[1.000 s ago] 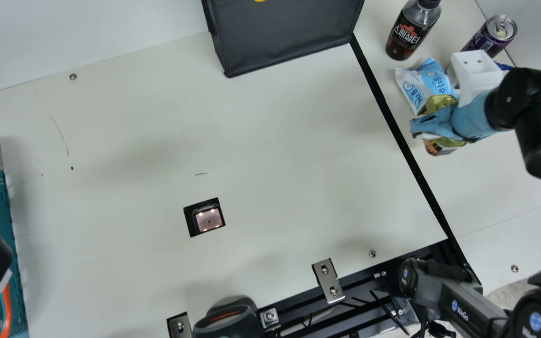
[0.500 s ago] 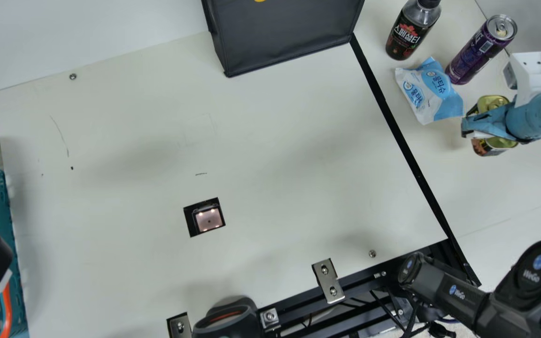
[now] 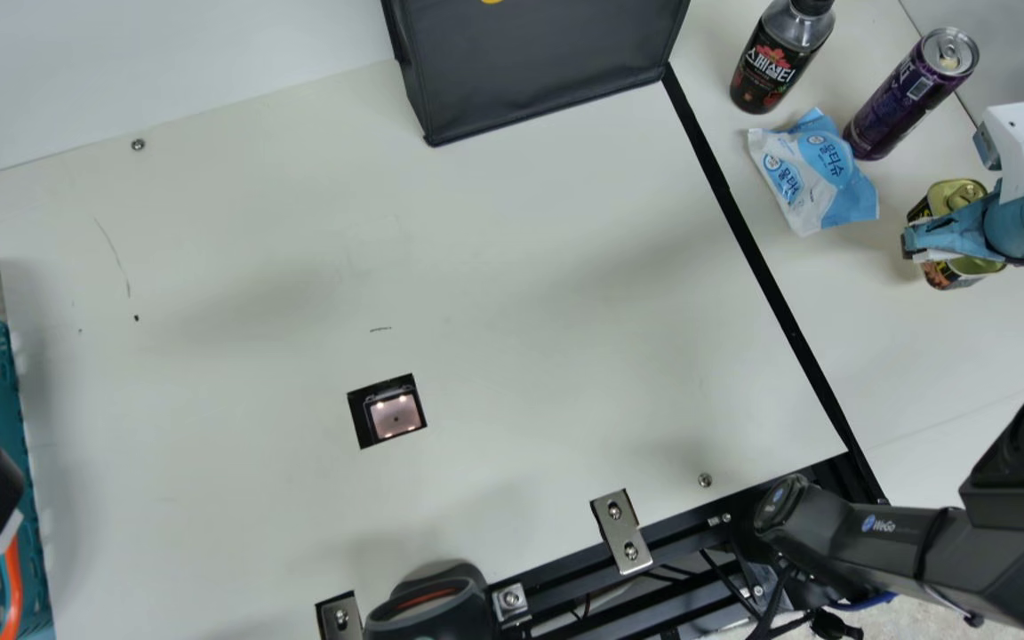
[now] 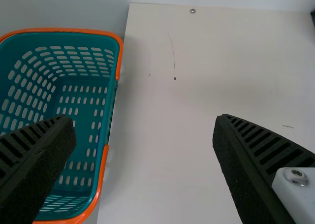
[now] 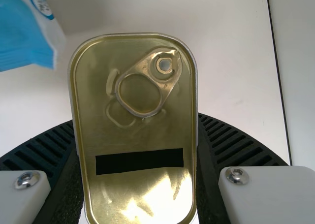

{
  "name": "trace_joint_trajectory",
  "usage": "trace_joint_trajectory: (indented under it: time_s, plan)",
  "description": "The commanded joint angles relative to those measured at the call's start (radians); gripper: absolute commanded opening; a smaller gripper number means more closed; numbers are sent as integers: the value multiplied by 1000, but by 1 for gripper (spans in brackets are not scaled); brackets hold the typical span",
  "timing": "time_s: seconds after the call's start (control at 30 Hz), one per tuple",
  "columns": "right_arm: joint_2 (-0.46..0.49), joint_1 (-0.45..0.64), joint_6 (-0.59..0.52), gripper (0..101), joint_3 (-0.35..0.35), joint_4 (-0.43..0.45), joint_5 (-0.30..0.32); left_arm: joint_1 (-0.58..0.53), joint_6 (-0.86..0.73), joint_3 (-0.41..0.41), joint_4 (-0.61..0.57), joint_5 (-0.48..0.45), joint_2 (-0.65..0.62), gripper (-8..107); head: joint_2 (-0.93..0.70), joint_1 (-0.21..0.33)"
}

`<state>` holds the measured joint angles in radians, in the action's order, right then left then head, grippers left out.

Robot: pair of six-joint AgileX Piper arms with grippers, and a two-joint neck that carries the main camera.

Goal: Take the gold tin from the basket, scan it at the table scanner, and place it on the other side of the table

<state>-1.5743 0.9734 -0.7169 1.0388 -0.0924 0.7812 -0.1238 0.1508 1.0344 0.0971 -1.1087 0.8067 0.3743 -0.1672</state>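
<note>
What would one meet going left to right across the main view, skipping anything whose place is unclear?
Basket → table scanner → metal bracket → blue-and-white packet → gold tin.

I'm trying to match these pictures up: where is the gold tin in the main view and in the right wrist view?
Main view: the gold tin is near the right edge, above mid-height, under the right pincer.
Right wrist view: large, left of centre, down to the bottom edge.
Shared landmark: the blue-and-white packet, left of the tin in both.
</note>
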Motion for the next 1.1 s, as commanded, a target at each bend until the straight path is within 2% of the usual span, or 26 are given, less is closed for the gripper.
trace_joint_trajectory:
  time_s: [0.0,0.3,0.57,1.07]
  plan:
    - [-22,5,-31,0,5,-9,-9,0,0,0,0,0,0,90,2,29]
    - [-93,22,-118,0,21,-53,-50,0,0,0,0,0,0,90,2,29]
    - [-116,21,-149,27,30,-68,-74,0,0,0,0,0,0,90,2,29]
    - [-138,1,-144,77,26,-25,-143,0,0,0,0,0,0,90,2,29]
